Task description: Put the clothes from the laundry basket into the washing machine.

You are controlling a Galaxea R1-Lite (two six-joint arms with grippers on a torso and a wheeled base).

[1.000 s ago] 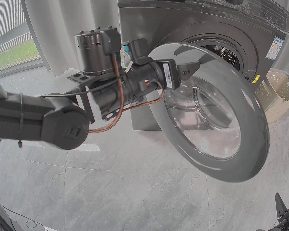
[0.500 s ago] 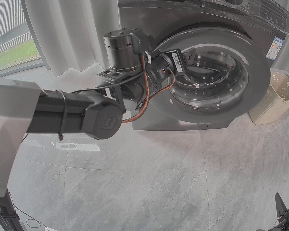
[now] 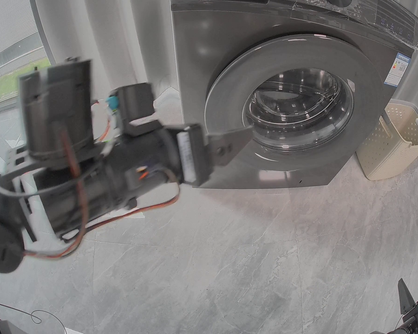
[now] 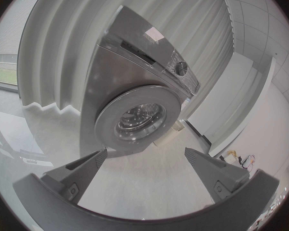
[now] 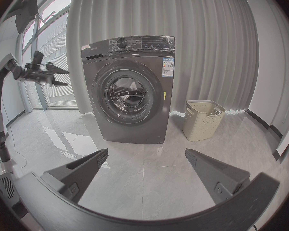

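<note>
Here, washing machine door (image 3: 293, 112) apparently shut, basket (image 3: 397, 141) beside.

Blue-and-white sticker (image 3: 397, 69) and small yellow tag (image 5: 164, 95) on washing machine (image 3: 195, 47) front, print on both illegible.

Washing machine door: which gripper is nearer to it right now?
Left. The left gripper is at door height, off the left side of the washing machine door, apart from it. The right gripper is well above the floor, farther back, to the right.
</note>
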